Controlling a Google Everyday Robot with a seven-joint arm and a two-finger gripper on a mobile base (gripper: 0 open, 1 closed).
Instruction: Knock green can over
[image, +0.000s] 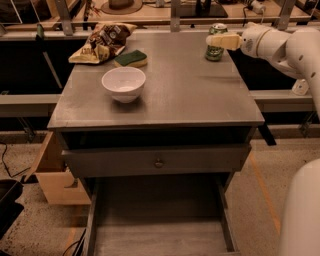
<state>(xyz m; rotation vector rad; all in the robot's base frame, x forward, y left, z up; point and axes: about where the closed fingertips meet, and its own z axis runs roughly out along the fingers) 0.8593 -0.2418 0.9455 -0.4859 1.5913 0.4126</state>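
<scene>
The green can (215, 50) stands upright near the far right corner of the grey table (165, 100). It is slim, light green, with a silver top. My gripper (214, 41) comes in from the right on a white arm, and its pale fingers lie across the can's upper part, in front of it. The middle of the can is hidden behind the fingers.
A white bowl (124, 83) sits left of centre on the table. A green-and-yellow sponge (131, 58) and a snack bag (102, 42) lie at the far left. A drawer (159, 160) sits below the tabletop. A cardboard box (52, 172) stands on the floor at the left.
</scene>
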